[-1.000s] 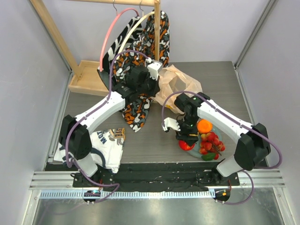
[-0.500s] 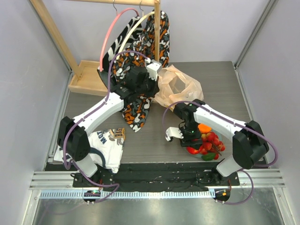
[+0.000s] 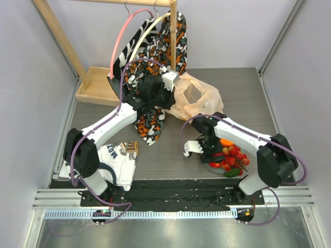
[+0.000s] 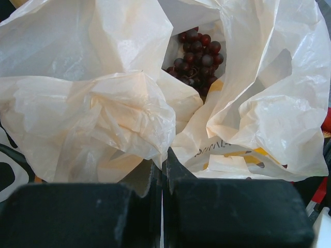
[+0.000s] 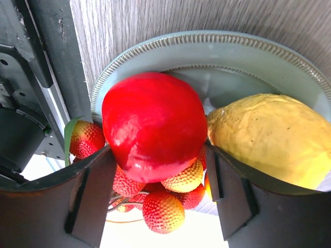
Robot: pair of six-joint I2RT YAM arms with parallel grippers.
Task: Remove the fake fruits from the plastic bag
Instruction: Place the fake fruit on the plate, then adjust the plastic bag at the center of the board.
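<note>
The plastic bag (image 3: 199, 95) lies crumpled at the back middle of the table. My left gripper (image 3: 175, 88) is shut on a fold of its rim (image 4: 164, 155), holding the mouth open. Dark purple grapes (image 4: 196, 51) lie inside the bag. My right gripper (image 3: 213, 157) is low over the grey-green plate (image 3: 243, 169), open around the red apple (image 5: 154, 124), which rests on the plate's rim (image 5: 207, 44). A yellow fruit (image 5: 269, 139) lies beside it and the red berry cluster (image 5: 165, 206) lies under it. The orange (image 3: 226, 142) and the berries (image 3: 235, 155) sit on the plate.
An orange-black-white patterned cloth (image 3: 152, 121) hangs from a wooden rack (image 3: 57, 31) at the back, and its tail lies under my left arm. The rack's wooden base (image 3: 95, 88) is at the back left. A folded white printed shirt (image 3: 121, 160) lies near left.
My right gripper has carried the red apple down and to the right onto the plate among the other fruits. My left gripper has kept hold of the bag, nearly still.
</note>
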